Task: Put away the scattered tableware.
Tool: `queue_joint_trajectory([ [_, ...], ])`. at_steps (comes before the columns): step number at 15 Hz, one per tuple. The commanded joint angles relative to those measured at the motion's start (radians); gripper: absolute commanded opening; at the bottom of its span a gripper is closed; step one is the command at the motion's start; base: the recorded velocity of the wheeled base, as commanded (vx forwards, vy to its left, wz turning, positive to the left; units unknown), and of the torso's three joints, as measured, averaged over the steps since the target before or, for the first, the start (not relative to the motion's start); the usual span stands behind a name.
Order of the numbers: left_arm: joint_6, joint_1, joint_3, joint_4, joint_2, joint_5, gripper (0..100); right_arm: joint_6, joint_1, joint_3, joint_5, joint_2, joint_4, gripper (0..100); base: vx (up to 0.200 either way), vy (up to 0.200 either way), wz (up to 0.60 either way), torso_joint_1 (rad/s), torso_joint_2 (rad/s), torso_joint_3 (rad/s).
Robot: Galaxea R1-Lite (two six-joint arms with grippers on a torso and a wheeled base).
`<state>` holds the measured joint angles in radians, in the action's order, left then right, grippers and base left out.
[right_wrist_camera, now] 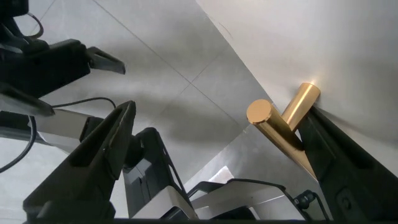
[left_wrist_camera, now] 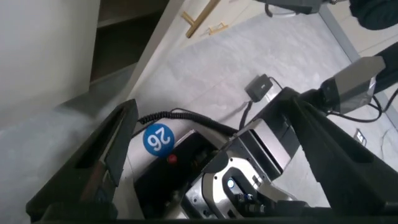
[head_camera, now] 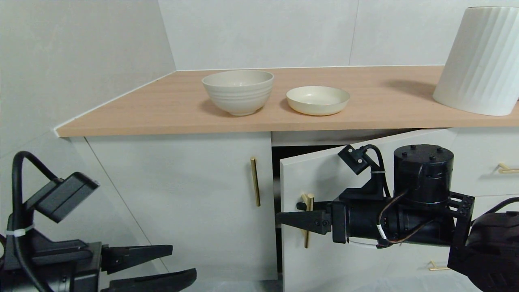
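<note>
A deep cream bowl [head_camera: 238, 91] and a shallow cream dish [head_camera: 318, 99] stand side by side on the wooden countertop [head_camera: 162, 109]. Below them the right cabinet door [head_camera: 324, 178] is ajar, with a dark gap beside it. My right gripper [head_camera: 290, 213] is open at that door's gold handle [head_camera: 307, 219]. In the right wrist view the handle [right_wrist_camera: 277, 121] lies between the fingers of the gripper [right_wrist_camera: 217, 124], close against one finger [right_wrist_camera: 336, 155]. My left gripper [head_camera: 182, 263] hangs low at the left, open and empty, also seen as gripper [left_wrist_camera: 211, 109] above the floor.
The left cabinet door [head_camera: 182, 194] is closed, with its gold handle [head_camera: 255, 181] near the gap. A tall white ribbed cylinder [head_camera: 480, 61] stands on the counter's right end. Drawer fronts with a gold handle [head_camera: 509, 168] lie to the right. Walls meet at the counter's back left corner.
</note>
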<state>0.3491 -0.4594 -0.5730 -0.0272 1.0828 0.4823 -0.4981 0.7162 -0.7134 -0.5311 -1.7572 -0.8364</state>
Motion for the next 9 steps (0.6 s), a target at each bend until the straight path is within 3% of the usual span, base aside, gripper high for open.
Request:
queue_joint_trajectory([
  [1, 0.001, -0.002, 0.004, 0.000, 0.014, 0.001, 0, 0.001, 0.000, 0.000, 0.000, -0.002, 0.000, 100, 0.000, 0.000, 0.00, 0.000, 0.00, 0.000],
  [4, -0.004, -0.005, 0.001, -0.019, 0.063, 0.001, 0, 0.001, 0.000, 0.000, 0.000, -0.002, -0.001, 100, 0.000, 0.000, 0.00, 0.000, 0.00, 0.000],
  [6, -0.041, -0.012, 0.018, -0.094, 0.117, -0.001, 0, 0.000, 0.000, 0.002, 0.000, -0.008, -0.001, 100, 0.000, 0.000, 0.00, 0.000, 0.00, 0.000],
  [9, -0.056, -0.015, -0.030, -0.192, 0.250, -0.005, 0, 0.001, 0.000, 0.002, 0.000, -0.013, -0.001, 100, 0.000, 0.000, 0.00, 0.000, 0.00, 0.000],
])
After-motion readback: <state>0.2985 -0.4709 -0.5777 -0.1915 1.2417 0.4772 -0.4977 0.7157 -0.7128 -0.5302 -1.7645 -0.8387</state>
